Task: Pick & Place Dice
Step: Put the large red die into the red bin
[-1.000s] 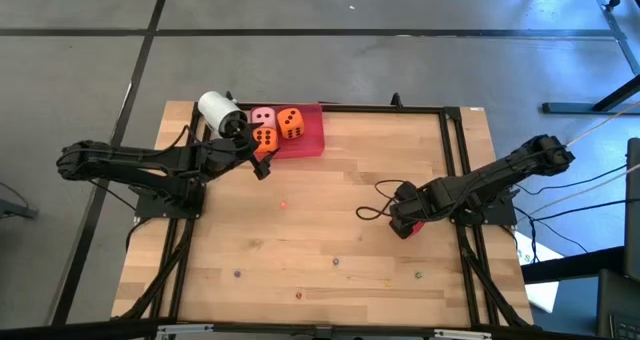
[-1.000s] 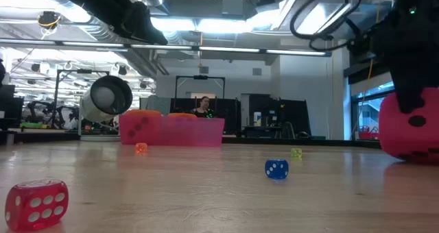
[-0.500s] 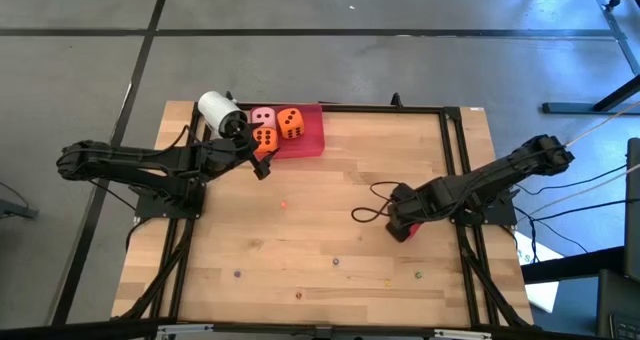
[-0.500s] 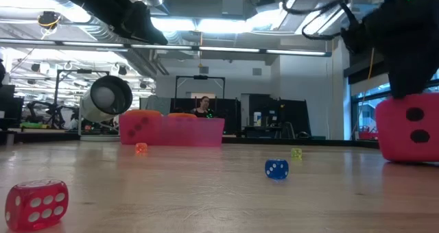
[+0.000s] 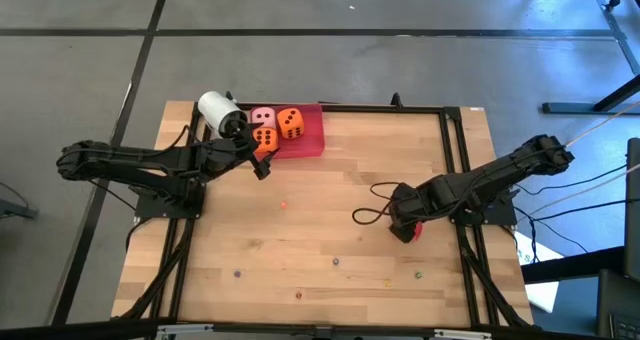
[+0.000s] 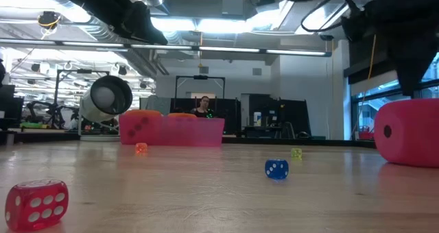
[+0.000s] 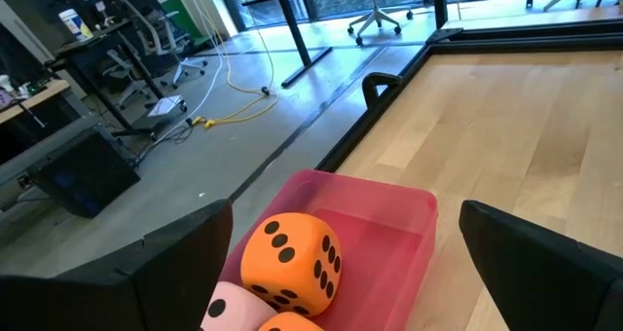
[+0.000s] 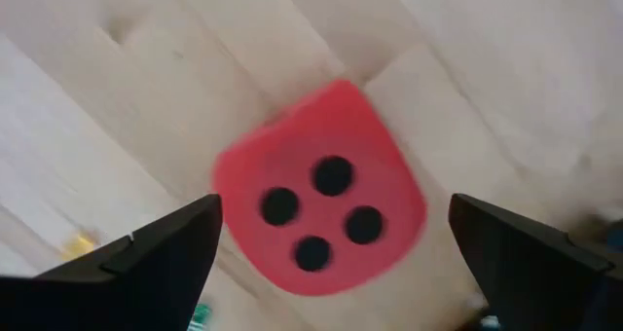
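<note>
The red die rests on the bare wood at the table's right, four pips up; the low view shows it too. My right gripper hangs just above it, pointing down and open, one finger on either side, touching nothing. A pale pink die and two orange dice lie in the pink tray at the far left. My left gripper waits open just short of that tray and looks into it.
Tiny coloured dice lie scattered on the near half of the table: red, blue, yellow, orange. A white cylinder sits raised off the table beside the tray. A black cable loop hangs by my right gripper.
My right gripper has risen a little above the red die and rolled about its own axis, staying open. The red die has turned about on the table below it and shows different faces in the low view. My left arm has kept still.
</note>
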Robot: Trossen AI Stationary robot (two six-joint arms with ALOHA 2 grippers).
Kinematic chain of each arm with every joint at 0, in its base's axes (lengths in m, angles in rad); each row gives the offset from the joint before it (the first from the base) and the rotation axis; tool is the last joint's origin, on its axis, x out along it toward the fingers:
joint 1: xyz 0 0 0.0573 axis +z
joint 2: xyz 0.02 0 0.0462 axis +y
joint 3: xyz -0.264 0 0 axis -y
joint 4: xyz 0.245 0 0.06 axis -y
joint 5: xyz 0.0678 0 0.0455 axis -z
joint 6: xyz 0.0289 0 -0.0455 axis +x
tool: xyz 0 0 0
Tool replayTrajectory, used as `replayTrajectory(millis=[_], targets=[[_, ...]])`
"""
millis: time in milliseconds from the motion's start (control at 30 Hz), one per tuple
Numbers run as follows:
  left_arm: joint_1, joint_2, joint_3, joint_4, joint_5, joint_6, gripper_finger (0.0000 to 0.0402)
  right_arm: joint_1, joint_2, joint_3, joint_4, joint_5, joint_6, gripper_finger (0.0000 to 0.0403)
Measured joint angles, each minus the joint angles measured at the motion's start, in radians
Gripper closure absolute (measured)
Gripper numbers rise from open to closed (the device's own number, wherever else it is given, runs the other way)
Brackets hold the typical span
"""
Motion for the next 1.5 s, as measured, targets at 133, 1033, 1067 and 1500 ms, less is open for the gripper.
replayTrajectory(millis=[133, 1033, 1067, 1500], targets=[[0.0, 0.0, 0.0, 0.0, 0.0, -0.003, 0.0005, 0.0, 0.0, 0.0, -0.003, 0.0, -0.219, 0.0003], [0.0, 0.0, 0.0, -0.001, 0.0, -0.055, 0.0005, 0.0, -0.001, -0.067, 0.076, -0.071, -0.527, 0.0003], [0.0, 0.0, 0.0, 0.0, 0.0, -0.055, 0.0005, -0.001, -0.001, -0.067, 0.076, -0.071, -0.533, 0.0003], [0.0, 0.0, 0.0, 0.0, 0.0, -0.053, 0.0005, -0.022, -0.001, -0.067, 0.068, -0.191, -0.231, 0.0003]])
